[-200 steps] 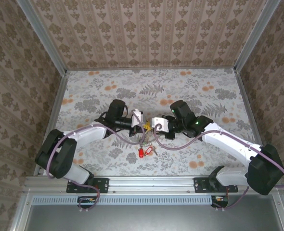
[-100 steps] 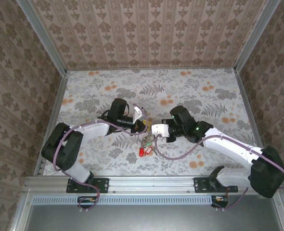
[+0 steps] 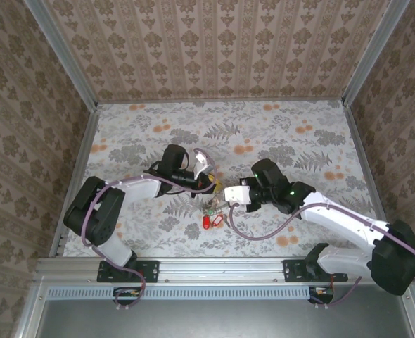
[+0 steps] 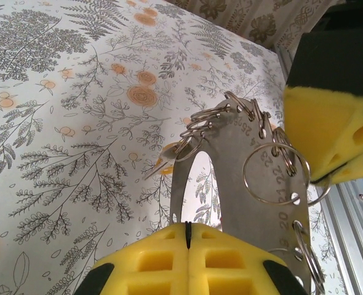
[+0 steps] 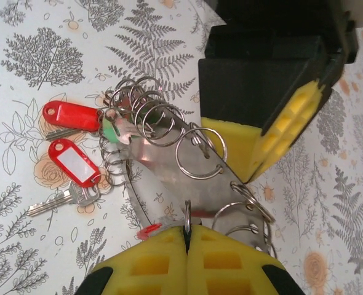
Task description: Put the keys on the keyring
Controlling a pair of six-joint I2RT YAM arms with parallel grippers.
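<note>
We looked down on a table (image 3: 158, 134) covered in a pale cloth printed with grey ferns and orange flowers. Beige patterned wallpaper covered the far wall (image 3: 221, 49), the left wall (image 3: 17, 105) and the right wall (image 3: 404, 91). Metal posts (image 3: 61, 55) rose from the far corners. A metal rail (image 3: 221, 266) ran along the near edge. The light was soft and even.

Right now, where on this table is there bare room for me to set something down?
The far half of the table, up to the back wall, is bare from side to side. It is crowded at the centre, where the left gripper and right gripper meet at the keyring, with the keys lying just nearer.
</note>
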